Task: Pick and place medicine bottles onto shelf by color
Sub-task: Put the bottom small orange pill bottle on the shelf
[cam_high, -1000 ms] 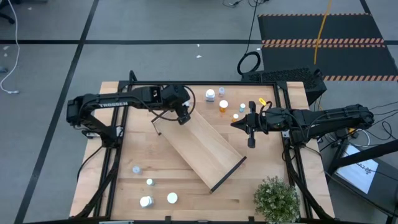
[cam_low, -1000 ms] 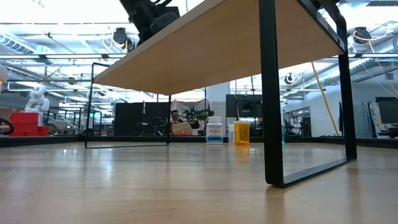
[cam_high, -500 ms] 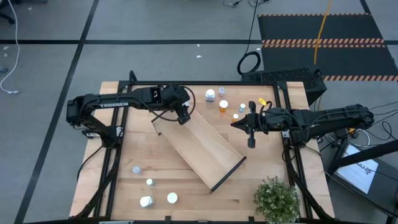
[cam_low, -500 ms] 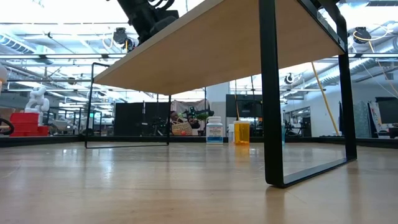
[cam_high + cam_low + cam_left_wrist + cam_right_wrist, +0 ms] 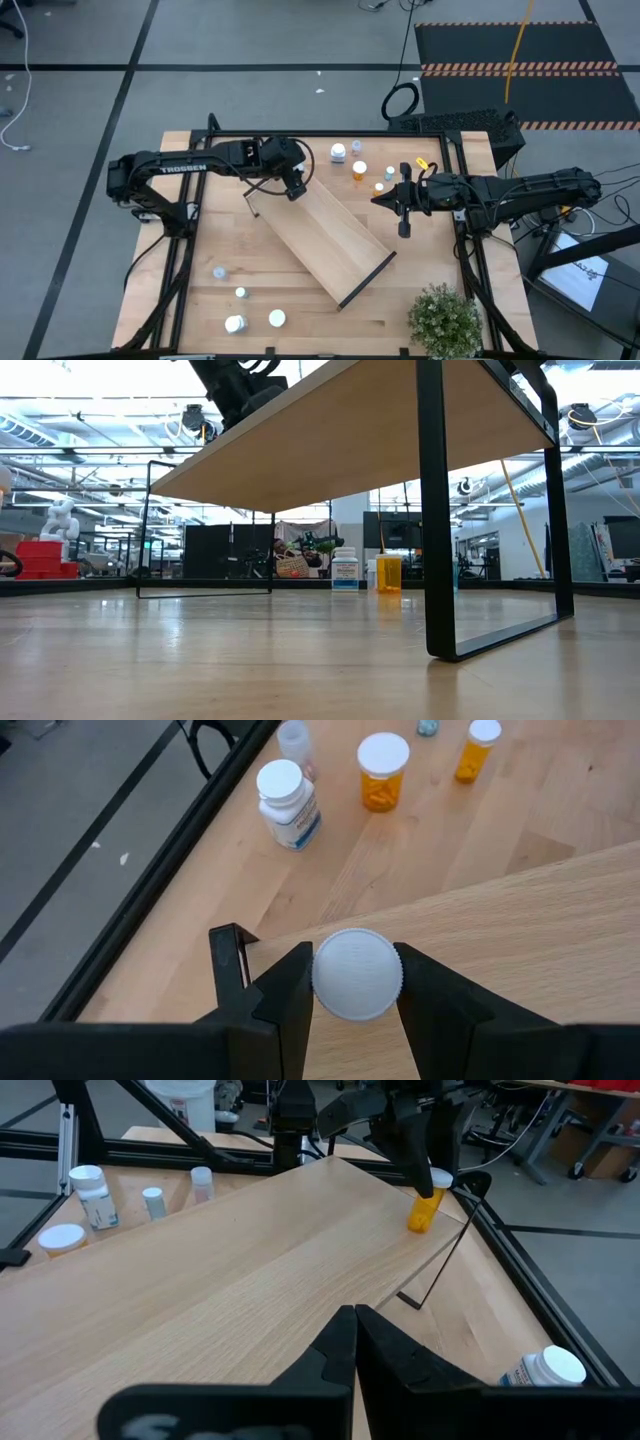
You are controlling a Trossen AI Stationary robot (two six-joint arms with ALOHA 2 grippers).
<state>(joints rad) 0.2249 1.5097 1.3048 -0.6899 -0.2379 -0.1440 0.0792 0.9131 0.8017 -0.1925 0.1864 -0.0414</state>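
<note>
Four bottles lay loose at the table's seven o'clock. Left gripper gripped an orange bottle by its white cap over the shelf end at eleven o'clock. Right gripper, jaws pressed together, empty, waited at three o'clock.

Orange bottle upright on shelf

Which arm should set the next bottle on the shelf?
Left. The left gripper is already shut on a white-capped bottle, which the right wrist view shows as orange, over the shelf at its far end. The right gripper is shut and empty, beside the shelf's other long side.
</note>
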